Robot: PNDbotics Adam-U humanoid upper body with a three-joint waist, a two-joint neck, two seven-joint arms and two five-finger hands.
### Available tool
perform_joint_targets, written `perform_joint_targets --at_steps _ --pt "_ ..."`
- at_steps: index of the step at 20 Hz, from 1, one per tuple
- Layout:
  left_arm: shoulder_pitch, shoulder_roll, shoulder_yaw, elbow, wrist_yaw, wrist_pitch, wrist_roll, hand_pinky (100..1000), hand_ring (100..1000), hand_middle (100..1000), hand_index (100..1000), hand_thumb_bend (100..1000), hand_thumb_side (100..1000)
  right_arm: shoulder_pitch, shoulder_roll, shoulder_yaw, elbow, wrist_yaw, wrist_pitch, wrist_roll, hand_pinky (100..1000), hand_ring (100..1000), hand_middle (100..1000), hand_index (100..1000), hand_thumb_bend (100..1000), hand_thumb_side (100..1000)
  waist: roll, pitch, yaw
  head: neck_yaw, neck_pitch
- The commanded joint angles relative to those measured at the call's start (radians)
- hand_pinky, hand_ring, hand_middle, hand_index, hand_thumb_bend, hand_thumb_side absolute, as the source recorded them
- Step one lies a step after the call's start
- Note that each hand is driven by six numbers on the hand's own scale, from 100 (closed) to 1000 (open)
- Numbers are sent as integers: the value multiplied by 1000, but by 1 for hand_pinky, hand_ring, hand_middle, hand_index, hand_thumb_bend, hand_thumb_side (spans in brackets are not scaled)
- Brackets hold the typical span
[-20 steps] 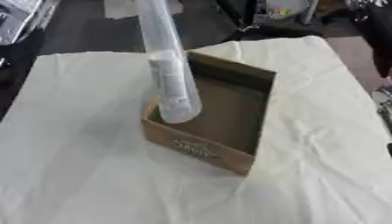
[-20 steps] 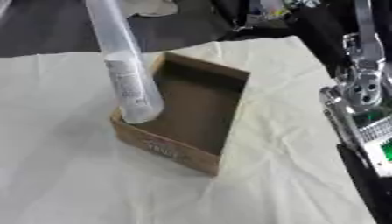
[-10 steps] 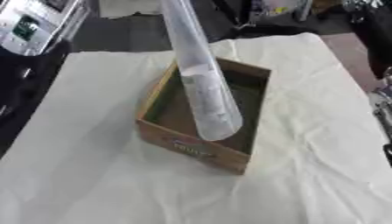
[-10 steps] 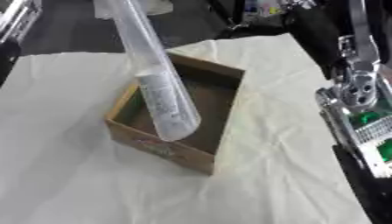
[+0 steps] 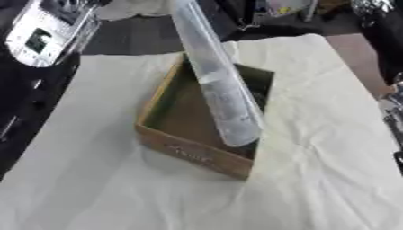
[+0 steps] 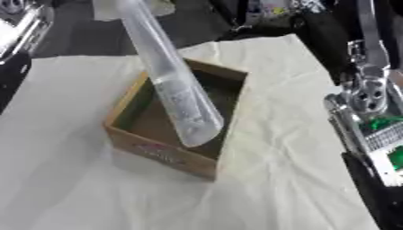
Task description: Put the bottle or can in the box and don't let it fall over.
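In the left eye view, an open cardboard box (image 5: 206, 130) sits on a surface covered with a pale creased cloth (image 5: 315, 134). A long clear plastic bottle (image 5: 217, 85) slants down from the far edge of the picture, its lower end hanging over the near right part of the box, close to the near right wall; whether it touches the box floor cannot be told. Its upper end leaves the picture at the top, so what holds it is not visible. Part of the robot's left arm (image 5: 43, 31), silver and black, shows at the far left corner. No fingers show here, so how far they are open cannot be told.

In the right eye view, the same bottle leans over the box, its rounded lower end inside the opening above the near wall. Along the right edge stands the right arm (image 6: 370, 103), silver with green parts; its hand and fingers cannot be made out.
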Motion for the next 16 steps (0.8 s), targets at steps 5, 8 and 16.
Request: perform_joint_targets --at_steps 5,8,16 --pt "-6 12 15 14 -13 -16 -1 628 333 390 442 100 508 -12 -11 -3 -12 -4 1 2 909 742 717 752 100 514 -6 -10 0 -1 -11" --pt "0 12 17 23 -20 -20 -3 631 334 391 443 100 521 -11 -10 -3 -12 -4 2 2 909 742 717 752 100 518 -9 -7 -1 -2 -12" --pt "21 12 22 56 -56 -22 -52 701 466 484 511 100 501 -13 -8 -2 -12 -4 -2 1 909 740 716 751 100 521 -13 -2 2 -8 -9"
